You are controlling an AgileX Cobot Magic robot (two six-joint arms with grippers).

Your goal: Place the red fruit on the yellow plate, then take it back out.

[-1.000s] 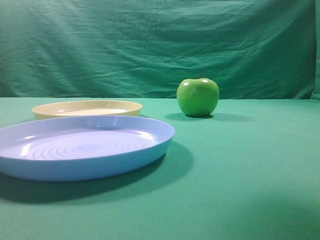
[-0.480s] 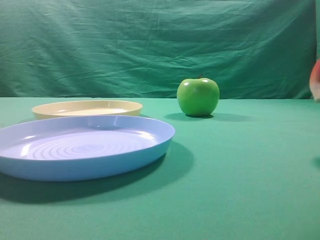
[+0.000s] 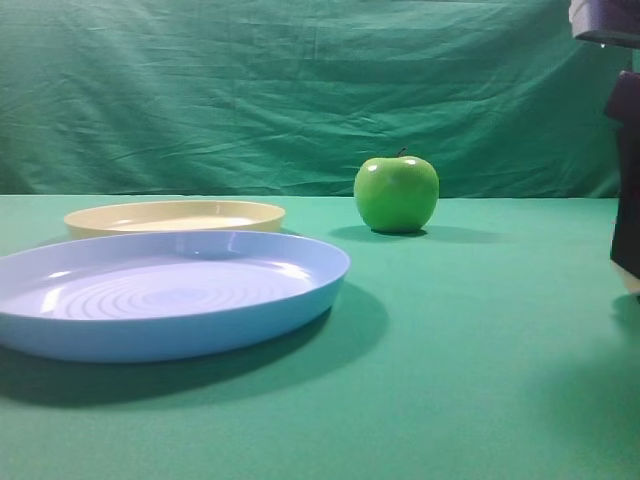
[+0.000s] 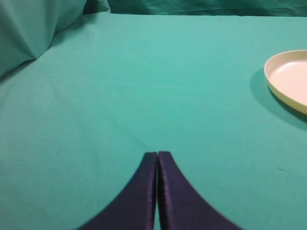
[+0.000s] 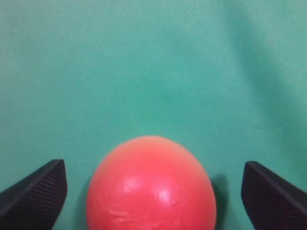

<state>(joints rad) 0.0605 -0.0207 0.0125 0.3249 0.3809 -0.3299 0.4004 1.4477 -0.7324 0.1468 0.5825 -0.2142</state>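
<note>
On the counter (image 3: 480, 330), the big plate (image 3: 160, 295) lies in front at the left, and the yellow plate (image 3: 175, 216) lies just behind it. The apple (image 3: 396, 194) stands further right, near the back curtain (image 3: 300, 90). In the right wrist view, the red fruit (image 5: 151, 184) rests on the counter between the two open jaws, touching neither.

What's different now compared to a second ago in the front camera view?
The right arm has come into view at the right edge; a second ago it was absent, then a red blur showed there. Its open gripper now straddles the red fruit. Yellow plate, blue plate and green apple haven't moved.
</note>
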